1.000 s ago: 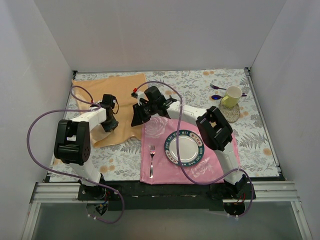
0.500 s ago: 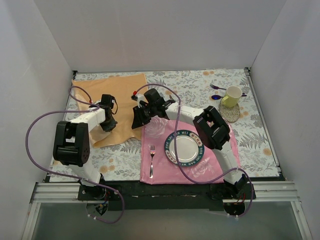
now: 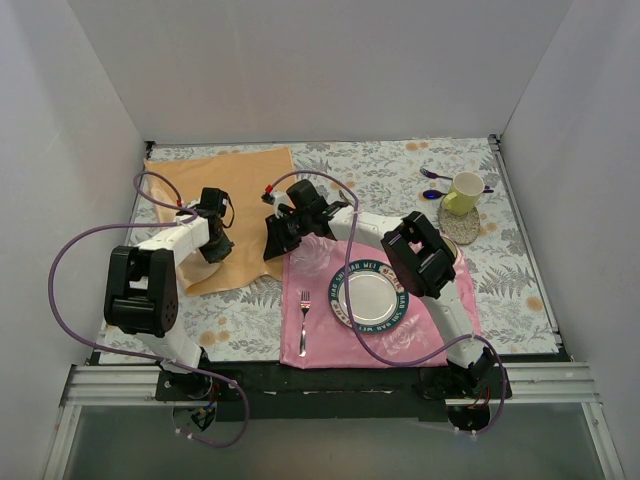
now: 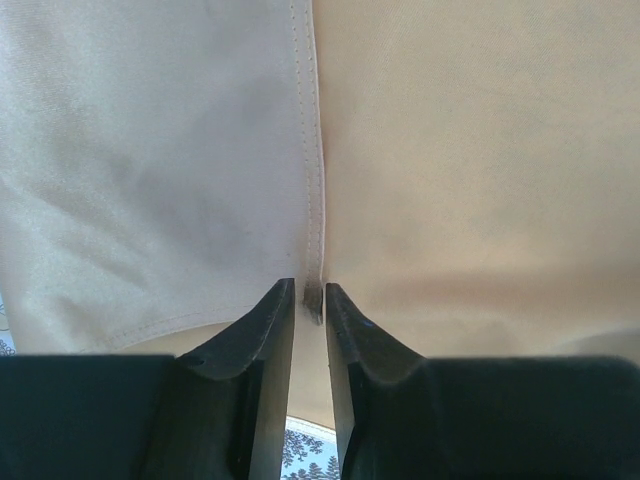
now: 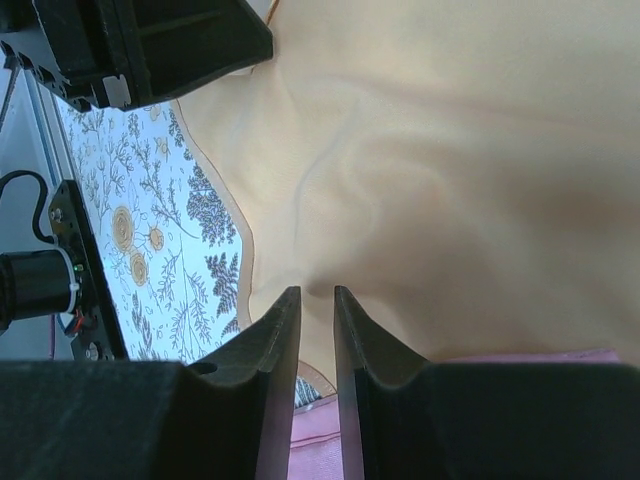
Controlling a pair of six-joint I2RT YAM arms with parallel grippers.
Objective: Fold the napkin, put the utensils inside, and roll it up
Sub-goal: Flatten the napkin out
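Napkin [image 3: 215, 175]: peach-gold satin, spread on the far-left tabletop [image 3: 400, 165], its near part rumpled between the two arms.
Left pincer [image 4: 307, 293]: fingers nearly together, clamped on the napkin's stitched hem.
Right pincer [image 5: 315, 293]: fingers nearly together, clamped on the napkin's edge beside the pink placemat [image 3: 320, 345]; cloth puckers at the tips.
Placemat: carries a plate [image 3: 370, 297] and a silver fork [image 3: 303, 320].
Yellow mug [image 3: 463, 192]: far right.

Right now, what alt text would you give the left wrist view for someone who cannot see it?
The left gripper, dark and nearly closed, pinches the stitched hem of a peach napkin that fills almost the whole view. A sliver of flower-printed tablecloth shows at the bottom edge.
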